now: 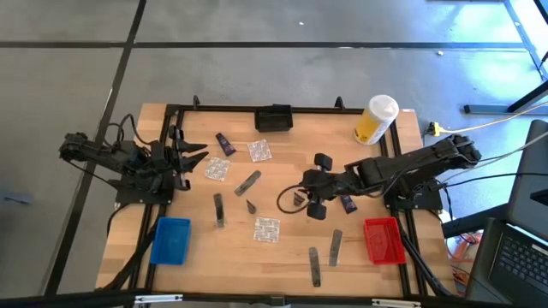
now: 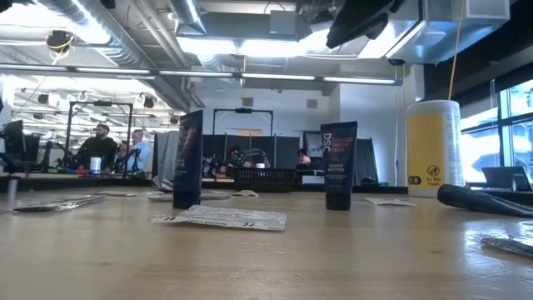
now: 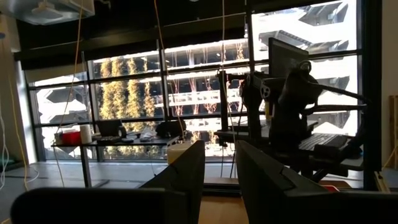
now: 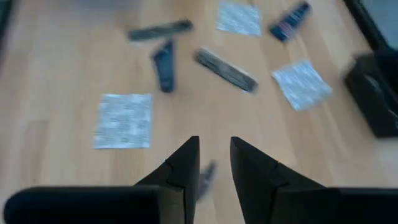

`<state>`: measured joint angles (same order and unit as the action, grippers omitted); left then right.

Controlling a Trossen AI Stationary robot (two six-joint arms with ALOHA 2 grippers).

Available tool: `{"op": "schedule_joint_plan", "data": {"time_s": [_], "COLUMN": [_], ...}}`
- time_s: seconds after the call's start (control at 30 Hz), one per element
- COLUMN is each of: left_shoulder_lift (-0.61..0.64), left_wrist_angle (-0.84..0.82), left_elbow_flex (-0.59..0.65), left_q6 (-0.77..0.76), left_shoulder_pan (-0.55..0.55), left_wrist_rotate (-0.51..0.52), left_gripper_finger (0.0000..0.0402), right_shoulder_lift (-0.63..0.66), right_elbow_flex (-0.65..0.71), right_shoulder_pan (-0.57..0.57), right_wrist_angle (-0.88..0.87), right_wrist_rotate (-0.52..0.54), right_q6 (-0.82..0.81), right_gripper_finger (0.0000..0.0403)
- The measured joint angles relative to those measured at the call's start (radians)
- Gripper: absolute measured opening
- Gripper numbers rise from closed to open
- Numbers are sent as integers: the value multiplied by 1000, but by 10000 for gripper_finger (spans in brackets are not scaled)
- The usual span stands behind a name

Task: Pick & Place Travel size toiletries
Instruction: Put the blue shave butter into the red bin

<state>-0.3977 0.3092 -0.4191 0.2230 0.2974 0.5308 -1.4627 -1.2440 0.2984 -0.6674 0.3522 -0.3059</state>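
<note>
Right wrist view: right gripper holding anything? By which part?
Nothing held. The right gripper hovers over the table, jaws apart and empty; a blurred dark item lies below. The left gripper waits empty at the table's left edge.

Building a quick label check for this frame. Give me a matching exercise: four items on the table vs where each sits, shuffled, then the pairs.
Items:
1. blue tray
2. red tray
3. yellow container
4. black box

Places:
A. middle of the far edge of the table
B. near edge, left arm's side
C. far corner, right arm's side
D. near edge, right arm's side

Pairs: 1-B, 2-D, 3-C, 4-A
</note>
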Motion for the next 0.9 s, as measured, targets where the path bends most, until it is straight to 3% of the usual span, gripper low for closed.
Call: {"op": "schedule_joint_plan", "data": {"time_s": [0.4,0.5,0.63,0.9], "left_shoulder_lift": [1,-2,-6,-48], "left_wrist_angle": [3,35,4,-64], "left_elbow_flex": [0,-1,-1,-1], "left_q6": [1,38,38,-23], "left_shoulder_pan": [0,0,-3,-28], "left_wrist_rotate": [2,49,202,644], "left_gripper_finger": [86,86,86,86], "right_shoulder_lift": [-96,-109,-133,-189], "right_elbow_flex": [-31,-31,-31,-31], "right_shoulder_pan": [0,0,0,0], "right_wrist_angle": [-41,-40,-52,-56], "right_wrist_rotate": [-32,-62,-80,-129], "right_q6": [-104,-109,-129,-167], "right_gripper_finger": [117,126,136,151]}}
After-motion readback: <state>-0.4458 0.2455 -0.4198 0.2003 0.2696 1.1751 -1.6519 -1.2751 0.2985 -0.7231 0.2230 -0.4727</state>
